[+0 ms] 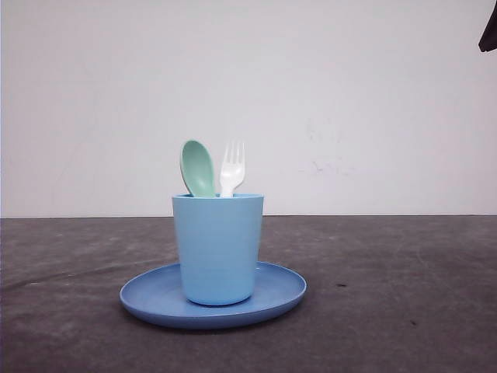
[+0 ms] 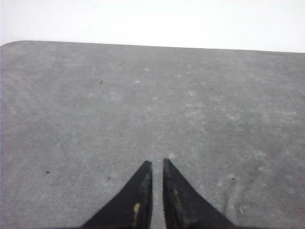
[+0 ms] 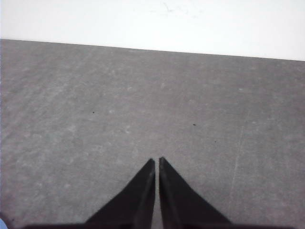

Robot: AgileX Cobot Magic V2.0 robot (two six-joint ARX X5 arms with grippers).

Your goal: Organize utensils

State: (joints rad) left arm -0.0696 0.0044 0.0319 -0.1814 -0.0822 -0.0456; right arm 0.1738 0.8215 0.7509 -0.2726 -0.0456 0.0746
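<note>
The left gripper (image 2: pixel 157 164) hangs over bare table (image 2: pixel 143 105), fingers together, holding nothing. On the blue plate (image 1: pixel 147 299) stands the blue cup (image 1: pixel 217 249), holding green spoon (image 1: pixel 198 167) and white fork (image 1: pixel 232 167) upright: seemingly organized already. The right gripper (image 3: pixel 157 161) is likewise closed, empty.

A mint-green plastic spoon (image 1: pixel 197 168) and white plastic fork (image 1: pixel 231 169) stand upright, heads up, in a light-blue plastic cup (image 1: pixel 217 249) on a round blue plate (image 1: pixel 276 299).
</note>
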